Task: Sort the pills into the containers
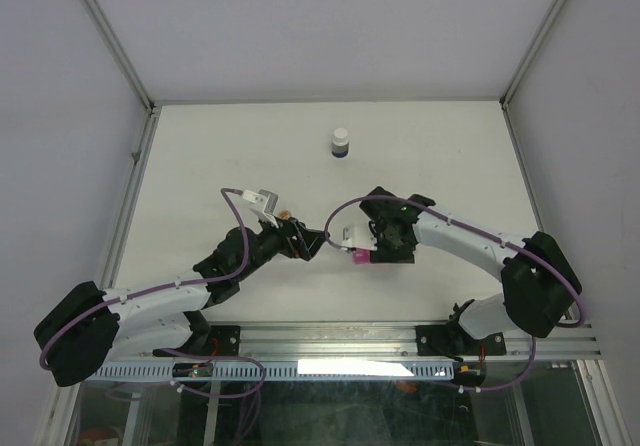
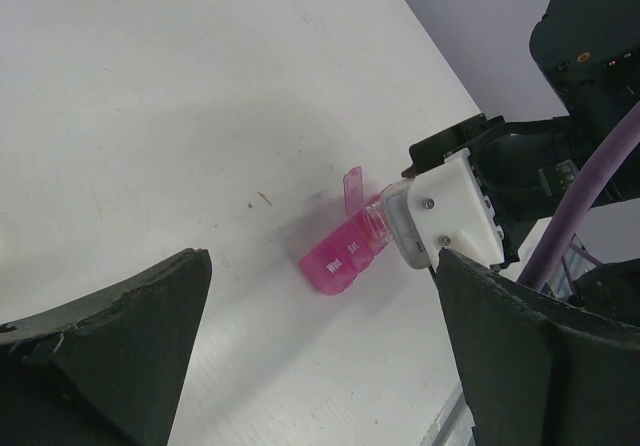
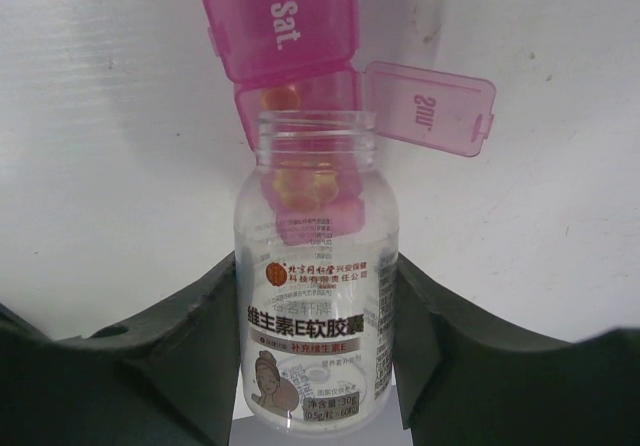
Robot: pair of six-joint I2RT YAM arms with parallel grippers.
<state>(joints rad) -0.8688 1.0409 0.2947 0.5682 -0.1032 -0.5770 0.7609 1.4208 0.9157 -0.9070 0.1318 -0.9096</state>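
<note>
My right claw (image 3: 318, 286) is clamped around a clear labelled bottle (image 3: 316, 216). Its open mouth points out past my fingertips at the pink pill organizer (image 3: 280, 26), which lies on the white table (image 3: 100, 166) just beyond. The compartment nearest the mouth has its lid (image 3: 430, 106) flipped open, and orange pills (image 3: 282, 96) show inside. My left claw (image 2: 322, 266) stands wide apart, gripping nothing, facing the organizer's other end without touching it.
</note>
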